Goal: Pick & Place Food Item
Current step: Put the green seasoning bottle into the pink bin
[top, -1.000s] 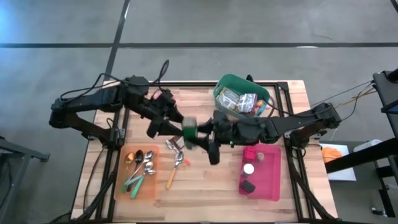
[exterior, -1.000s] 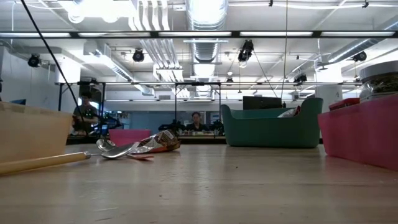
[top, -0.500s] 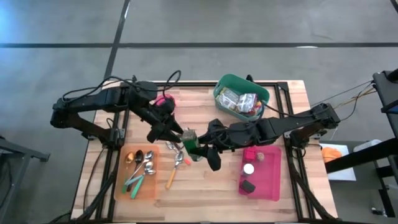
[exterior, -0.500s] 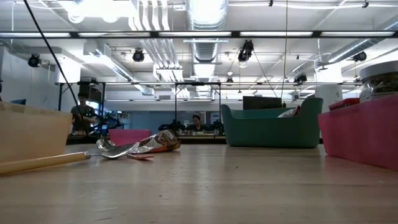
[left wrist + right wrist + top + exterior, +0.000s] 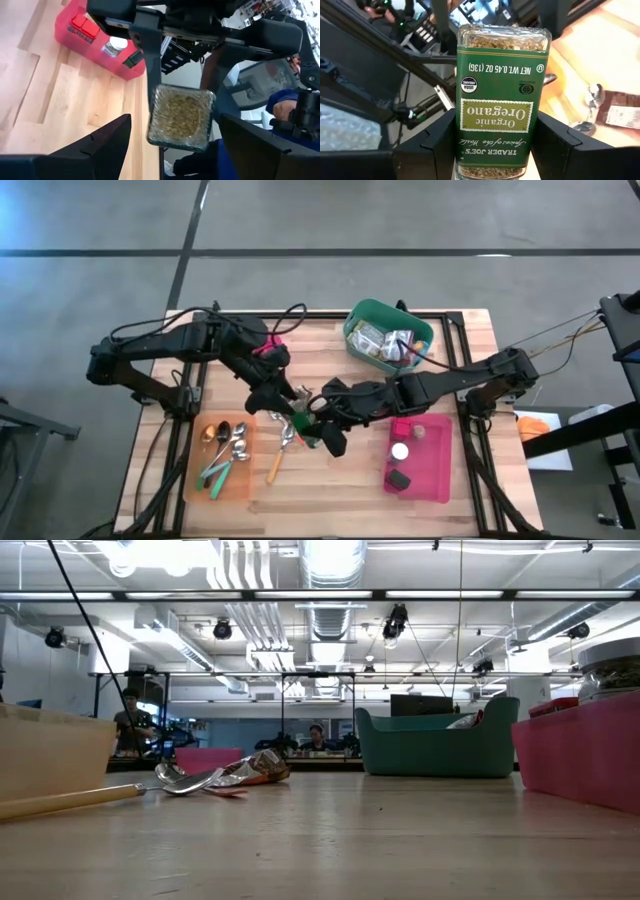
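A glass jar of oregano with a green label (image 5: 502, 100) hangs in the air over the table's middle (image 5: 313, 421), with my right gripper (image 5: 322, 420) shut on it. My left gripper (image 5: 294, 402) faces it from the left, open. Its two fingers (image 5: 102, 145) stand on either side of the jar's square base (image 5: 181, 117) with a small gap on each side. Neither gripper nor the jar shows in the low view. My right gripper pinches the jar's two opposite sides (image 5: 463, 150) between its two fingers, at the end nearest the wrist. It comes from the table's right, slanting a little downward. The jar sticks out forward along the fingers, base (image 5: 181, 117) away from the wrist, clear of the table.
A green bin (image 5: 352, 330) of food packets stands at the back. A pink tray (image 5: 435, 470) with small items is at the right, an orange tray (image 5: 245, 480) of utensils at the left. Spoons (image 5: 288, 438), a wooden-handled utensil (image 5: 274, 468) and a packet (image 5: 255, 768) lie below the grippers.
Both grippers have come down and toward the table's near edge. The right gripper has rolled and tipped, so the jar has turned with it and sunk lower, still clear of the table.
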### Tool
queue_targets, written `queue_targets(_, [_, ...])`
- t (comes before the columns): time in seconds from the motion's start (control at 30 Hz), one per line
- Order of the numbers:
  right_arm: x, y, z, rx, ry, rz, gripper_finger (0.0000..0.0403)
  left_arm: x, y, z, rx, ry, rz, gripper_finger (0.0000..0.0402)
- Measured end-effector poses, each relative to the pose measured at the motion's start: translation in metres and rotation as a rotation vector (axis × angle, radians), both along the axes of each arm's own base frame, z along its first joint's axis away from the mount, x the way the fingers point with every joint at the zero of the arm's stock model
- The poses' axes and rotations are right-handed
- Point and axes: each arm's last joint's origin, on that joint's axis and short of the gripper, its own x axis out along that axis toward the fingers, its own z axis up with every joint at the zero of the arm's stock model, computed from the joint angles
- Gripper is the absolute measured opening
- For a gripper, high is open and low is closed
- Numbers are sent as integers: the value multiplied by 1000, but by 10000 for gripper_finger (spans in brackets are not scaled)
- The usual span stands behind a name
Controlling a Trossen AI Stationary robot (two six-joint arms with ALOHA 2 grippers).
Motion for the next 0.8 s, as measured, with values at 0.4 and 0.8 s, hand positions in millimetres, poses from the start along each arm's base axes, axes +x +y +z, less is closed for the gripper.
queue_targets(0.4, [4,-5,-2,24,-1,23,194,6,-9,-12,72,30,-96,304])
queue_targets(0.8, [10,-5,-7,39,1,56,194,16,-10,-19,84,27,-113,304])
